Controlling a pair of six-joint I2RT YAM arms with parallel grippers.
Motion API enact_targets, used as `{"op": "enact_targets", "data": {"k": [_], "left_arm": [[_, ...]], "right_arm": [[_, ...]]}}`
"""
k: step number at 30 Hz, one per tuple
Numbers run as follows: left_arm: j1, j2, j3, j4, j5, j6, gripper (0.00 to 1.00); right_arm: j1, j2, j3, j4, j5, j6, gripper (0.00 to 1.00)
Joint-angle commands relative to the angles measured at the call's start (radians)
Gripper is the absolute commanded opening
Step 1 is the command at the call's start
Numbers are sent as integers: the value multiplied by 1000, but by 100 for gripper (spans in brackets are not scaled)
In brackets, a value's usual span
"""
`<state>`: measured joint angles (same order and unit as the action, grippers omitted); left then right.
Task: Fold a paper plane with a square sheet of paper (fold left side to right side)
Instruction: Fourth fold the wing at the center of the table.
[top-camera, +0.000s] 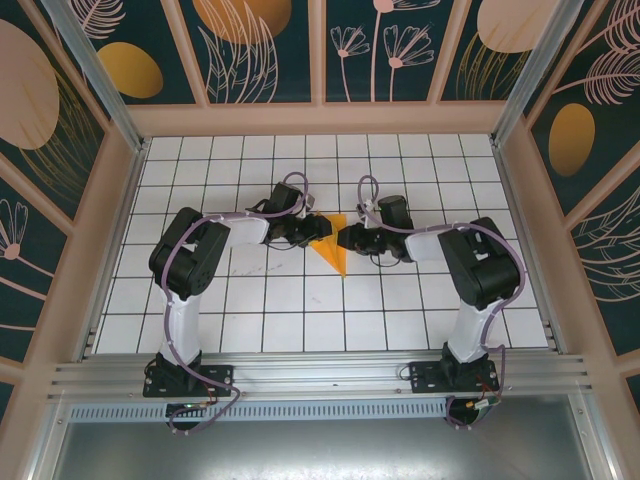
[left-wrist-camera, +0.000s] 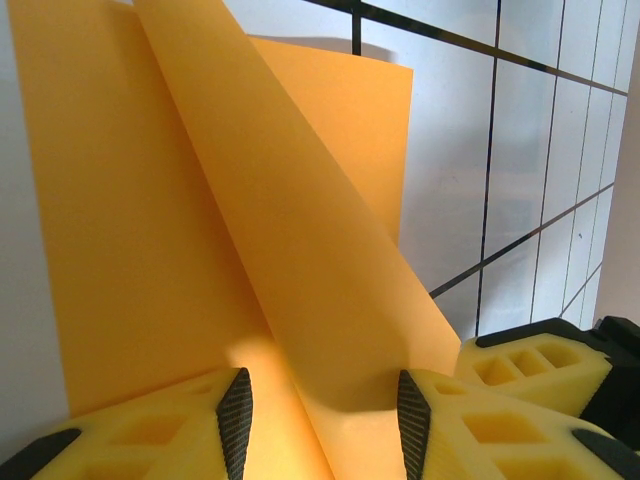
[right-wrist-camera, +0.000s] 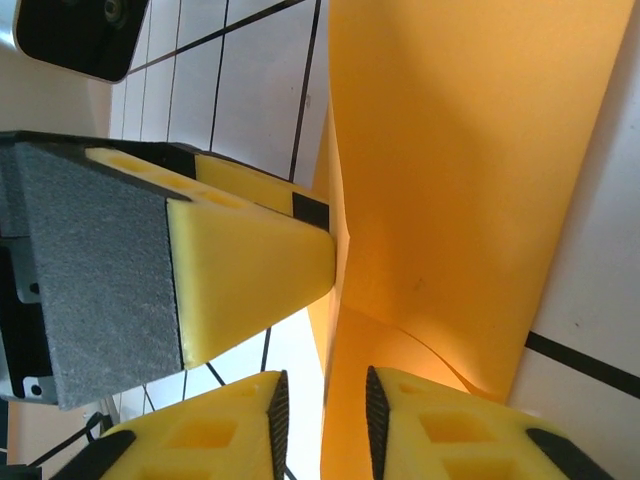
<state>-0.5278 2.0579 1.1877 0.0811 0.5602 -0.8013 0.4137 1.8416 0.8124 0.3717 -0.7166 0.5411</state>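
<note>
Orange-yellow sheet of paper (top-camera: 336, 256) near the worktop (top-camera: 250, 300) middle, partly folded, one flap raised off the flat layer. Left fingers (left-wrist-camera: 150, 440) partly open, raised flap running between the pads, not pinched. Right fingers (right-wrist-camera: 460, 440) only slightly apart, paper edge in the narrow gap against one pad, sliver of light beside it. Both sets close together at the sheet, facing each other.

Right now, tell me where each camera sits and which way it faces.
Top external: above and behind the bases, looking down on the tiled table; both arms show, with the left gripper and right gripper at the paper.
Left wrist: on the left arm, looking past its yellow fingers at the paper.
Right wrist: likewise, past its own fingers.
Shared: all three see the paper.
</note>
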Motion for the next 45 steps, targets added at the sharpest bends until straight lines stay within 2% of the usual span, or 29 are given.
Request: {"op": "enact_targets", "data": {"k": [1,8,13,16,28,45], "left_arm": [[-5,34,2,-60,-52,25,46],[-6,32,4,-61,-53,27,46],[-6,33,5,-64,-52,28,46],[-5,31,6,-66,-53,29,46],[-6,34,4,-64,-53,29,46],[-6,33,-1,-63,-56,28,46]], "right_arm": [[7,25,34,31,-31,4,27],[16,40,53,4,-28,-7,24],[17,47,65,-19,-13,-17,9],[17,37,74,-71,34,-44,5],[9,32,99,-193,155,-97,4],[14,50,122,-263,213,-130,4]]}}
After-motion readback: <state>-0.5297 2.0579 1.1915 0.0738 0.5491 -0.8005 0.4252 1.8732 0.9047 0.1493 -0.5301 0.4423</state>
